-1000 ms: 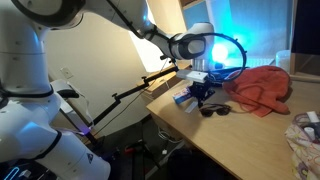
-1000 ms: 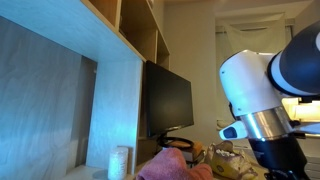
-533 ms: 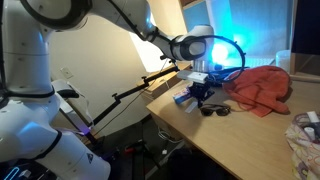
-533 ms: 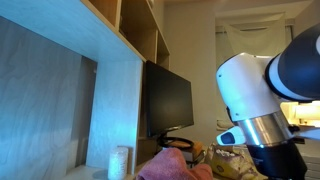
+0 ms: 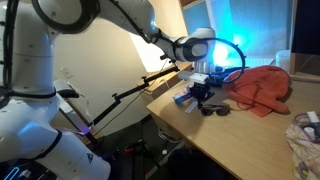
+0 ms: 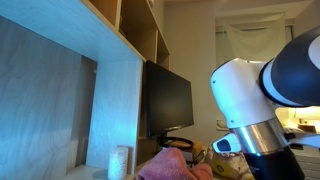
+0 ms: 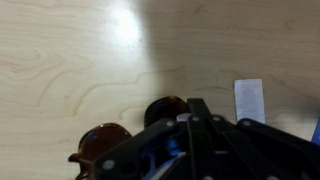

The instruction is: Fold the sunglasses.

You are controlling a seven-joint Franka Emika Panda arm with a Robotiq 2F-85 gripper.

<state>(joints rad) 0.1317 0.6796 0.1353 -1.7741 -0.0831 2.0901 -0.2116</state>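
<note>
Wood counter (image 7: pixel 60 60) carrying sunglasses (image 7: pixel 165 108) under hovering pincer (image 5: pixel 203 93). Wrist view revealing white slip (image 7: pixel 250 98); exterior view showing red cloth (image 5: pixel 262 88). Pincer's opening: none, it is shut.

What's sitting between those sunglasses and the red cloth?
Nothing: only a strip of bare wooden desk separates the sunglasses from the red cloth, as an exterior view shows.

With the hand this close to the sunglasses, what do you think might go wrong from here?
In the wrist view the hand covers part of the sunglasses, hiding their arms, so the shut pincer may press a lens instead. They lie loose on the smooth wooden table, so a nudge might slide them rather than fold them.
</note>
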